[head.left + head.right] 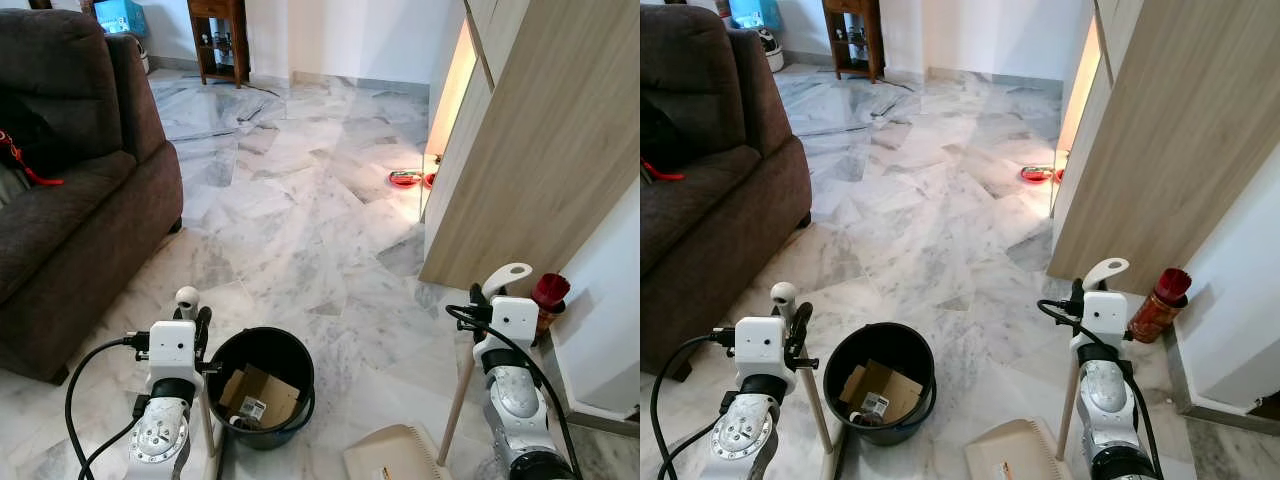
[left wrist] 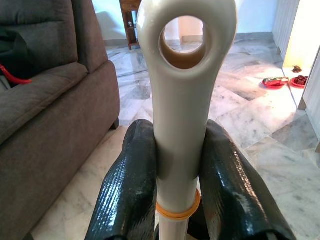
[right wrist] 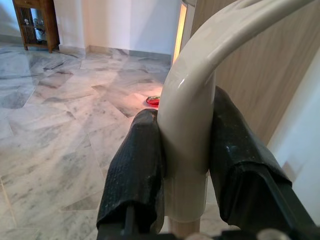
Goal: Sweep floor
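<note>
- Nearest the robot, low in the head views, a cream dustpan (image 1: pixel 395 455) lies on the marble floor (image 1: pixel 300 200), just right of a black bucket (image 1: pixel 262 385) that holds scraps of cardboard (image 1: pixel 262 395).
- On the robot's left, the left gripper (image 2: pixel 180 170) is clamped around a cream broom handle (image 2: pixel 182 100) just below its hanging loop, one black finger (image 2: pixel 130 185) pressed on each side.
- On the robot's right, the right gripper (image 3: pixel 185 165) is closed on the curved top of the dustpan handle (image 3: pixel 192 100), whose wooden pole (image 1: pixel 458 395) slants down to the pan.
- Beside the right arm, a red jar (image 1: pixel 548 298) stands on the floor near a wooden cabinet (image 1: pixel 530 150).
- Further left sits a dark brown sofa (image 1: pixel 70 190); further off by the cabinet's lit edge are red dishes (image 1: pixel 405 179), and a wooden shelf unit (image 1: pixel 218 38) stands against the far wall.
- Likely risks: the bucket stands close to the broom pole, so a wide stroke could tip it and spill the cardboard; a swing of the right arm could knock the red jar over.
</note>
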### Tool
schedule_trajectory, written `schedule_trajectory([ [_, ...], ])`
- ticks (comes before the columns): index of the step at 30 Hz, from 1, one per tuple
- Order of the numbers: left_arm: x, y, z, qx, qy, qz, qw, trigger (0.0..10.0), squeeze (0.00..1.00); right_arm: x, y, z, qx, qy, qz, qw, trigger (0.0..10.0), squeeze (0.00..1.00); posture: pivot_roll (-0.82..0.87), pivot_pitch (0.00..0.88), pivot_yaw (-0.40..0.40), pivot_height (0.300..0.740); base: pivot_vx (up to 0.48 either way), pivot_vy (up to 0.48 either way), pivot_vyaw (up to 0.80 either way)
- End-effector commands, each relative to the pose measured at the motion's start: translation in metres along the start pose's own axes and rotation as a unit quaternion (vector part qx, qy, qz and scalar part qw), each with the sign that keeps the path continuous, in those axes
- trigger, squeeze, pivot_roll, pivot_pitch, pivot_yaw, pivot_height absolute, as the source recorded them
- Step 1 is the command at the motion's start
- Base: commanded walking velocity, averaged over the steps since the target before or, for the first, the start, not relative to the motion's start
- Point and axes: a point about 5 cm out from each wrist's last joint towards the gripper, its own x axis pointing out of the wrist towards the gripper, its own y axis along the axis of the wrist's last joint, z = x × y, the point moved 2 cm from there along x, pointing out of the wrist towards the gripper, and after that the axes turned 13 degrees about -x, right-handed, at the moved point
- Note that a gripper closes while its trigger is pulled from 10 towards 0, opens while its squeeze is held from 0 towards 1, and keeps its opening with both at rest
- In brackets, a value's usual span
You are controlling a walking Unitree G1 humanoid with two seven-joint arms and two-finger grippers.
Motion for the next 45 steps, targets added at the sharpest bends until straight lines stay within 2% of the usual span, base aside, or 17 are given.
schedule_trajectory([
  [1,0.0043,0.0093,0.0017,-0.004,-0.001,0.023,1.0,10.0,0.0,0.0037,0.0044,0.0017,0.002,0.001,0.008,1.0,10.0,0.0,-0.01,0.0,-0.019,0.74,0.0,0.0,0.0],
  [16,0.0039,0.0115,0.0015,-0.004,-0.006,0.029,1.0,10.0,0.0,0.0046,0.0068,-0.0038,0.002,0.015,0.013,1.0,10.0,0.0,0.01,0.0,-0.021,0.74,-0.185,0.0,0.0],
  [45,0.0034,0.0057,0.0062,-0.008,-0.013,0.026,1.0,10.0,0.0,0.0052,0.0039,-0.0002,0.002,0.017,0.006,1.0,10.0,0.0,0.0,0.0,-0.029,0.74,-0.261,0.0,0.0],
])
